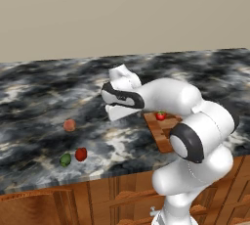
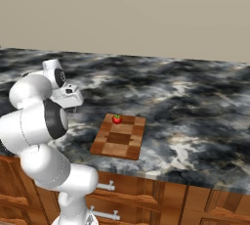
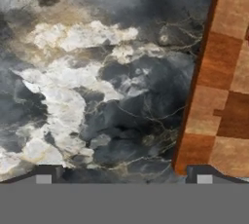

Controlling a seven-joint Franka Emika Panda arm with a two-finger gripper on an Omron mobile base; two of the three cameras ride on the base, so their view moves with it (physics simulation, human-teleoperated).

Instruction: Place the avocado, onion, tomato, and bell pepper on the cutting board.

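Note:
The tomato (image 1: 160,116) (image 2: 116,119), bright red with a green top, sits on the far corner of the checkered wooden cutting board (image 1: 162,132) (image 2: 118,138). On the counter well to the board's left lie the pinkish onion (image 1: 69,124), the deep-red bell pepper (image 1: 81,154) and, right beside it, the dark green avocado (image 1: 65,160). My gripper (image 3: 124,174) hangs open above the marble just off the board's left edge, with nothing between its fingertips (image 3: 44,175). A strip of the board (image 3: 221,96) runs along the right of the hand view.
The dark marble counter (image 1: 44,97) stretches wide to a plain beige wall behind. Wooden cabinet fronts with drawer handles (image 2: 105,187) run below the counter's front edge. My own arm (image 1: 195,131) blocks part of the board in the left base view.

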